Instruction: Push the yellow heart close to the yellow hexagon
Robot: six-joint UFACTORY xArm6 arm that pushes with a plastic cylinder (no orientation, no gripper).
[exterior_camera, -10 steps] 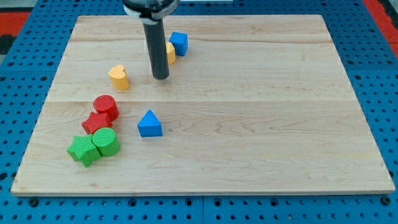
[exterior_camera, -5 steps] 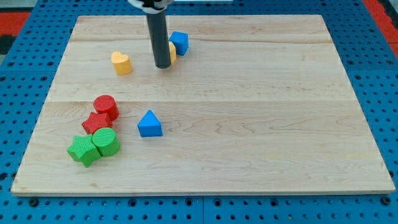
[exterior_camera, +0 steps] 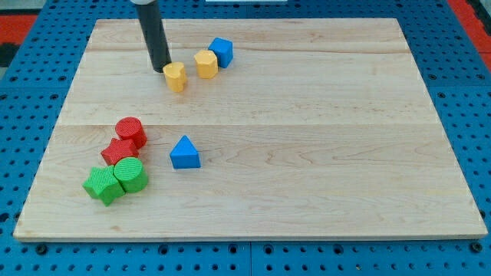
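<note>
You are seeing the yellow heart [exterior_camera: 176, 77] sitting left of centre on the wooden board [exterior_camera: 307, 153], near the yellow hexagon [exterior_camera: 205, 64] but apart. My tip [exterior_camera: 159, 68] is touching its left side, placed for pushing rightward. There is no pincer or container here.

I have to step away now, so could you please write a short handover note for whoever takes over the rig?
My tip rests on the board, touching the yellow heart on its left side in the view.
The yellow hexagon sits to the heart's upper right, beside the blue cube.
Done: heart is near the hexagon, with a small gap.
Left: perhaps one light nudge rightward.
</note>
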